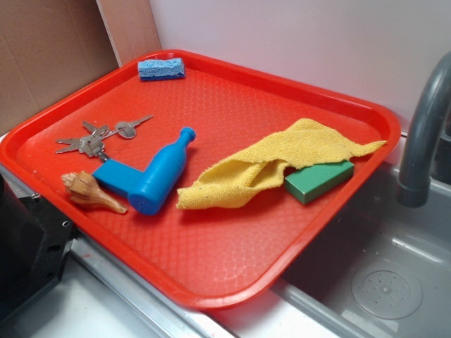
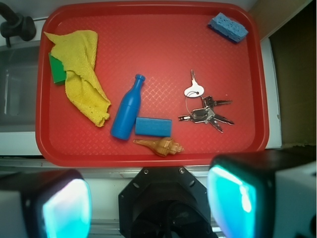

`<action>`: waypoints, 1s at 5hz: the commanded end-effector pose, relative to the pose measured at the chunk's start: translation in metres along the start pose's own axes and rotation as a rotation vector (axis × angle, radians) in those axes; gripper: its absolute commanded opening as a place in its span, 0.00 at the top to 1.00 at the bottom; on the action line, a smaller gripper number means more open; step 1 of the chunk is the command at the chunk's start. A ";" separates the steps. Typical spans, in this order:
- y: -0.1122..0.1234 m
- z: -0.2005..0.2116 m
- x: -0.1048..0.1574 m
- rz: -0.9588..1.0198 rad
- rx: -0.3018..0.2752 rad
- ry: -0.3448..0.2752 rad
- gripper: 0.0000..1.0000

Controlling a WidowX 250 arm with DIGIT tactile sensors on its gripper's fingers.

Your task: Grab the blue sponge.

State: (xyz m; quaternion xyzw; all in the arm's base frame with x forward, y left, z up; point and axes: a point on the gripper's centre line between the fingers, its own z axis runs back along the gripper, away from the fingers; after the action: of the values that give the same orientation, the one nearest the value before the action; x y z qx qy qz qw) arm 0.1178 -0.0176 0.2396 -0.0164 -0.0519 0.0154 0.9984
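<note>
- Your gripper [image 2: 148, 201] shows only in the wrist view, fingers [image 2: 67, 208] spread wide, holding nothing, off the red tray [image 2: 148, 156].
- One blue sponge [image 2: 228, 27] lies alone in the tray's far corner.
- You have one bottle [image 2: 128, 108], one blue block [image 2: 153, 126], one shell [image 2: 159, 146], one key bunch [image 2: 203, 110], one yellow cloth [image 2: 81, 74] over one green block [image 2: 58, 70].
- Beside the tray, a grey sink [image 1: 380, 282] and faucet [image 1: 423, 127].

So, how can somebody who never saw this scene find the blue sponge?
Start at the red tray and go to the corner nearest the cardboard. The blue sponge lies there alone by the rim. It is pale and porous, unlike the smooth blue bottle.
</note>
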 end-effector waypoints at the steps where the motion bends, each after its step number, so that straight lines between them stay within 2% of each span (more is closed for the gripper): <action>1: 0.000 0.000 0.000 0.000 0.000 0.000 0.00; 2: 0.028 -0.054 0.045 -0.164 -0.050 -0.010 0.00; 3: 0.048 -0.077 0.097 -0.235 -0.057 -0.105 0.00; 5: 0.048 -0.077 0.097 -0.235 -0.057 -0.105 0.00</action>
State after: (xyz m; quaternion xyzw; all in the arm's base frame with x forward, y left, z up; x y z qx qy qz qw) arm 0.2121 0.0297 0.1571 -0.0457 -0.0821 -0.1020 0.9903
